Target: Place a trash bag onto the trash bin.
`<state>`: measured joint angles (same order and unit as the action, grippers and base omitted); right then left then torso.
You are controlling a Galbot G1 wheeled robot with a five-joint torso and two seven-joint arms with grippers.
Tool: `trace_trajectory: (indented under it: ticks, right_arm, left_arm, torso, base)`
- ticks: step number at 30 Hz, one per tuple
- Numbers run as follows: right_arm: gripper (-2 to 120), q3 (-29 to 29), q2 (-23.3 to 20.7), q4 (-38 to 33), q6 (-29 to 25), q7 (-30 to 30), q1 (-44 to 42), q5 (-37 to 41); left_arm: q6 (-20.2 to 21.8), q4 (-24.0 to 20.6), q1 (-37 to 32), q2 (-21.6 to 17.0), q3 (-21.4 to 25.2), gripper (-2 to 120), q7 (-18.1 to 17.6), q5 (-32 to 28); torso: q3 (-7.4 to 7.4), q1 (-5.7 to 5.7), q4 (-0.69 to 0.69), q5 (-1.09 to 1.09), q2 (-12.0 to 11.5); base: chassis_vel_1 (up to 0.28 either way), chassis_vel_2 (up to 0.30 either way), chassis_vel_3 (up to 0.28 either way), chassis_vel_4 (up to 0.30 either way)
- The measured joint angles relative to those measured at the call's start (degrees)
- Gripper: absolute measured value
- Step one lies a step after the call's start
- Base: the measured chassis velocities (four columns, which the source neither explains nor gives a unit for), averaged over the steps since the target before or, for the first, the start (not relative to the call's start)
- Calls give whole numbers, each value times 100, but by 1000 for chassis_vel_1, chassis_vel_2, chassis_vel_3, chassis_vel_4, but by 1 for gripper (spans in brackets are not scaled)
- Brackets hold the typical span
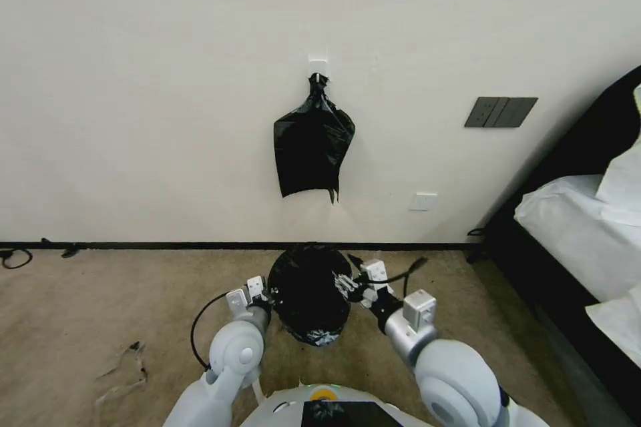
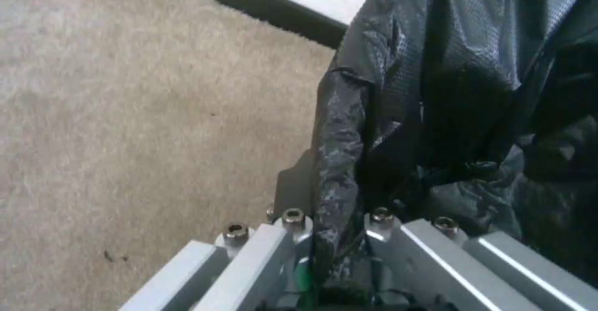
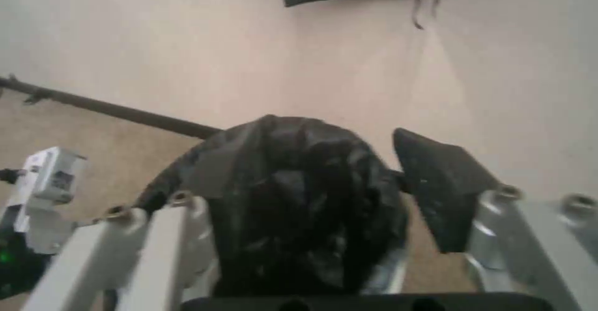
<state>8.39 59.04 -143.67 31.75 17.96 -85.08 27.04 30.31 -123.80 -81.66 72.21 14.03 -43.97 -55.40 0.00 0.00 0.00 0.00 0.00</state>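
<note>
The trash bag is a glossy, crinkled black bag standing in a round, bulging shape on the carpet between my two grippers. The trash bin is hidden. My left gripper is at the bag's left side, and the left wrist view shows this gripper shut on a fold of the trash bag. My right gripper is at the bag's right side. In the right wrist view that gripper is open around the bag's bulge, and one black pad stands apart from the plastic.
A flatter black bag bunch hangs by its knotted neck from a wall hook above. The wall and its dark baseboard are close behind the bag. A bed stands to the right. Cables lie at the far left on the carpet.
</note>
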Motion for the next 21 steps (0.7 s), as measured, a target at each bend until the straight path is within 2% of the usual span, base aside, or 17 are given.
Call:
trace_trajectory:
  ticks: [4,6,7,11,12,16,18,21]
  right_arm:
    - [76,100,87,-2,-43,-17,-176,-139]
    - [84,106,107,1,-51,-17,-227,-173]
    - [84,106,107,1,-51,-17,-227,-173]
    - [99,101,135,15,-60,-16,-277,-191]
    - [99,101,135,15,-60,-16,-277,-191]
    - [100,109,159,23,-65,-6,-296,-190]
    - [100,115,162,24,-66,-5,-303,-190]
    - [100,178,186,30,-115,-3,-363,-184]
  left_arm:
    - [7,59,30,6,74,1,-104,-115]
    - [7,60,24,-4,104,8,-110,-155]
    - [7,60,24,-4,104,8,-110,-155]
    - [24,61,-60,-34,210,26,-97,-296]
    - [24,61,-60,-34,210,26,-97,-296]
    - [68,-176,-241,-91,290,44,-87,-302]
    - [81,-236,-278,-104,311,47,-86,-300]
    - [228,-634,-532,-226,446,62,-80,-205]
  torso:
    - [0,0,0,-1,0]
    - [0,0,0,0,0]
    - [0,0,0,0,0]
    - [0,0,0,0,0]
    - [0,0,0,0,0]
    - [0,0,0,-1,0]
    - [0,0,0,-1,0]
    - [0,0,0,-1,0]
  base:
    - [0,0,0,0]
    - [0,0,0,0]
    - [0,0,0,0]
    - [0,0,0,0]
    - [0,0,0,0]
    - [0,0,0,0]
    - [0,0,0,0]
    - [0,0,0,0]
